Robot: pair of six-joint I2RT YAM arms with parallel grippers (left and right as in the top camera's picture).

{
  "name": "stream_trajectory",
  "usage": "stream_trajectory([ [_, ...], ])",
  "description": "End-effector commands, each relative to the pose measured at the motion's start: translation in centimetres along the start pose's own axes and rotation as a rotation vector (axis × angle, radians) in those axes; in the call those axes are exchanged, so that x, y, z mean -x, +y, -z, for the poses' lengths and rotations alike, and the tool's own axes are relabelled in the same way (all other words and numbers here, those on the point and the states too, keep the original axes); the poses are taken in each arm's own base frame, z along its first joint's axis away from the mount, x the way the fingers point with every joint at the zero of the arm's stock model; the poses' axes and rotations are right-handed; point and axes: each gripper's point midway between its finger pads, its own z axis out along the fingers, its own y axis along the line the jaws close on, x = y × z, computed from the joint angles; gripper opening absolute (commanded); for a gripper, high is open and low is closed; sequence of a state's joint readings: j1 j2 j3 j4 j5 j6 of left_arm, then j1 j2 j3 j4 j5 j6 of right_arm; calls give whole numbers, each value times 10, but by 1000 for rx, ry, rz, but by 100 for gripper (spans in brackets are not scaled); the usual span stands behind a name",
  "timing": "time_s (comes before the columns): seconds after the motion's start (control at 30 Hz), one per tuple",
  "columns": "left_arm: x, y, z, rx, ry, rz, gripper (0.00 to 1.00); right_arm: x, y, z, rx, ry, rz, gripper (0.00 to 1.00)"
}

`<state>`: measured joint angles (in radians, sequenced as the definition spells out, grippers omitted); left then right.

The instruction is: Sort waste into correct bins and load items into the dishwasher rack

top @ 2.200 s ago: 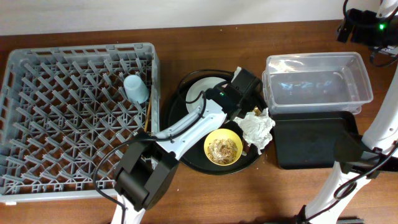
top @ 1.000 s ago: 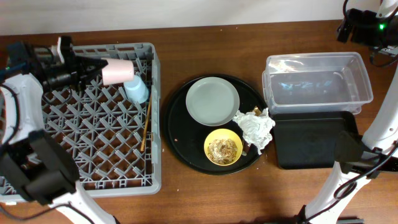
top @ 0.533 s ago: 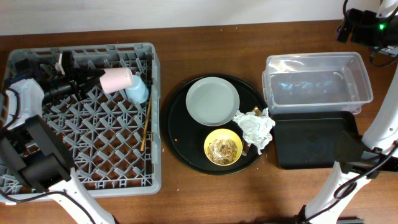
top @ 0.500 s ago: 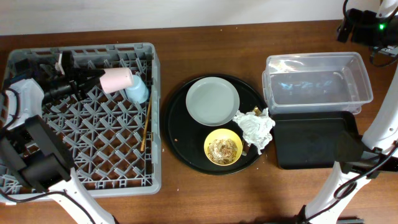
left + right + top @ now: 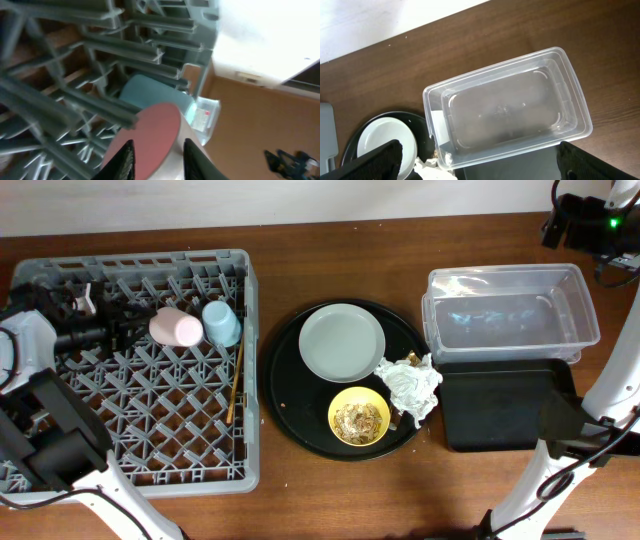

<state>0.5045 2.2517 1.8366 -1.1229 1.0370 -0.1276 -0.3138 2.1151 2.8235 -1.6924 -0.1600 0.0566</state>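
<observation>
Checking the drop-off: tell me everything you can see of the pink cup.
The pink cup is small, plain pale pink and smooth, like plastic. It lies on its side among the pegs near the back of the grey dishwasher rack, right beside the blue cup and apparently touching it. The left gripper has a finger on either side of one end; whether it grips is unclear.

Left arm (image 5: 28, 340): white shells with black joints, leading back from the fingers to a boxy black block (image 5: 55, 462).
Left fingers (image 5: 126, 159): two slim black blades with rounded tips.
Right arm (image 5: 615, 385): white tubular links and a black wedge-shaped elbow housing (image 5: 560, 416).
Cable (image 5: 598, 442): thin and black, looping over the lower right link.
Right wrist housing: black, with a small green light (image 5: 612, 223).
Right fingers (image 5: 380, 161): broad, matte black.
</observation>
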Motion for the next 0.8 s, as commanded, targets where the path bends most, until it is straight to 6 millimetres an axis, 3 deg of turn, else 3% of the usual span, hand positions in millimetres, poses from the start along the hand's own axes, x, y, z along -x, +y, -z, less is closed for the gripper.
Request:
stream_trajectory([
  [0.0, 8, 1, 13, 169, -37, -59, 34, -1, 2, 10, 6, -15, -8, 99],
  [0.23, 8, -70, 76, 317, -220, -227, 50, -1, 2, 10, 6, -15, -8, 99],
  [0.33, -7, -102, 98, 391, -305, -311, 53, -1, 2, 10, 6, -15, -8, 99],
  [0.4, -22, -120, 102, 432, -324, -359, 49, -1, 2, 10, 6, -15, -8, 99],
  [0.43, -29, -127, 100, 447, -323, -378, 44, -1, 2, 10, 6, -15, -8, 99],
  [0.47, -40, -134, 95, 467, -310, -399, 30, -1, 2, 10, 6, -15, -8, 99],
  [0.53, -60, -144, 80, 499, -266, -433, 22, -1, 2, 10, 6, -14, -9, 99],
  [0.67, -98, -154, 36, 555, -135, -508, 20, -1, 2, 10, 6, -15, -8, 99],
  [0.77, -126, -145, 12, 729, -54, -581, 20, -1, 2, 10, 6, -15, -8, 99],
])
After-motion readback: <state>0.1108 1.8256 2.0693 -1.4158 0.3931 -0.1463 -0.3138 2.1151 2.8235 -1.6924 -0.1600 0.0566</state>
